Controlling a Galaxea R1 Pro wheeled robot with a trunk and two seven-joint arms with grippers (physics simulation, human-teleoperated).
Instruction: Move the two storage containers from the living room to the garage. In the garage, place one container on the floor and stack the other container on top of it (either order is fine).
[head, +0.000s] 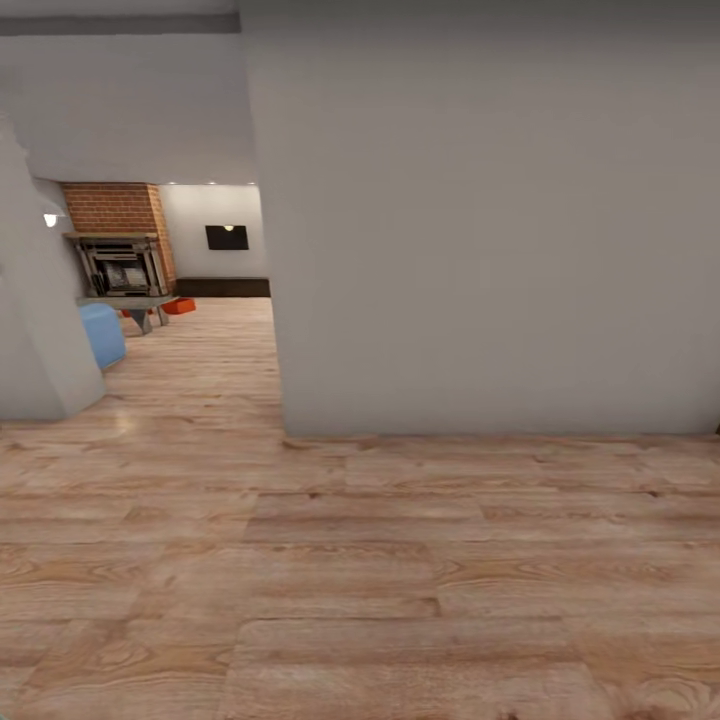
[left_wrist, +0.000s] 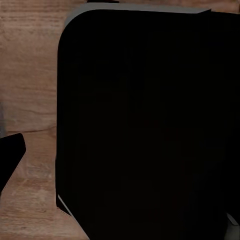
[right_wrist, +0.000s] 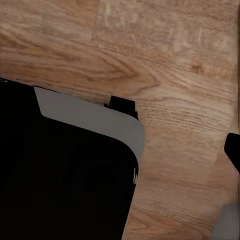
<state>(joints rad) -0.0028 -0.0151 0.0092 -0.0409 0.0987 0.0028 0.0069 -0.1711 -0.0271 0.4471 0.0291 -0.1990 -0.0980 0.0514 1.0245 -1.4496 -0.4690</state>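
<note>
A grey wall (head: 480, 220) blocked most of the way; past it stood a fireplace (head: 118, 262), blue sofa (head: 102, 334) and orange container (head: 181, 306). Whether the grippers were apart or together could not be told.

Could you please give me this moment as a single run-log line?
phase: in transit | place: wood plank floor, hallway | ahead: grey wall | far left: brick fireplace, orange storage container, blue sofa | claws: state unclear

One orange-red rectangular container (head: 180, 306) visible on light wood plank floor (head: 360, 570). One red brick fireplace (head: 118, 240). One rounded pale blue seat (head: 102, 334). One dark wall-mounted rectangular panel (head: 227, 237). One wall lamp (head: 50, 219).
</note>
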